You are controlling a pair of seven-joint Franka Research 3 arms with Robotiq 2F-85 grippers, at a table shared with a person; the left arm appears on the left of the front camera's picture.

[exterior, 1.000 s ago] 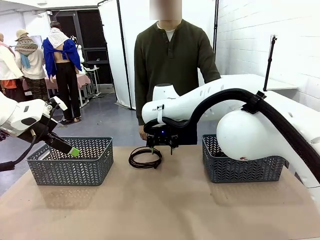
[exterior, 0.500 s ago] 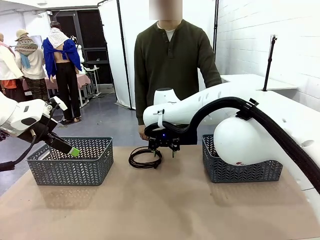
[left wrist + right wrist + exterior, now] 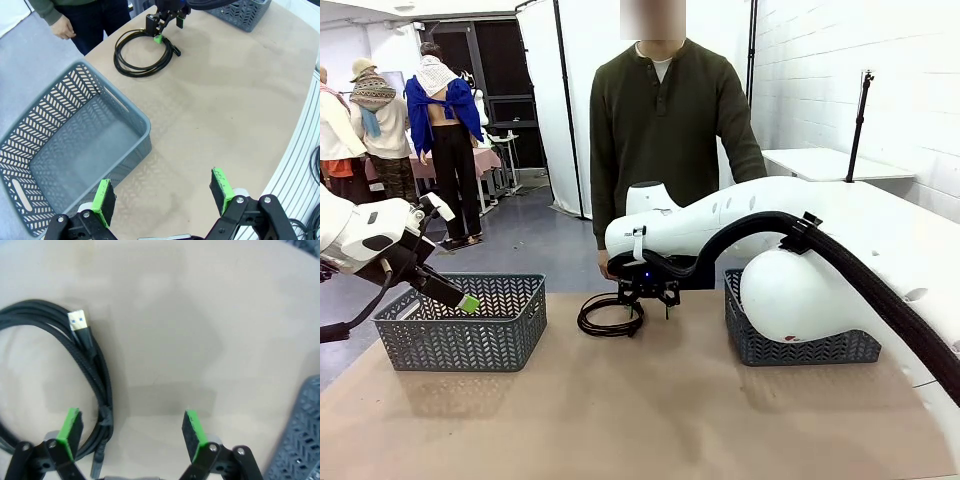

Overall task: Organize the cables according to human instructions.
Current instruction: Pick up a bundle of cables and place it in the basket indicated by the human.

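Cable coil [image 3: 611,315] on table; right tool [image 3: 646,300] open above it, left tool [image 3: 162,196] open

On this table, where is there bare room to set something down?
Free: the wide near half of the table, and the left basket, seen bare inside from the left wrist. Crowded: the far middle, where the right hand hangs open over the cable, beside the right basket.

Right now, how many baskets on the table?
2. One grey basket at the table's left under the left gripper; another basket at the right, partly hidden behind the right arm.
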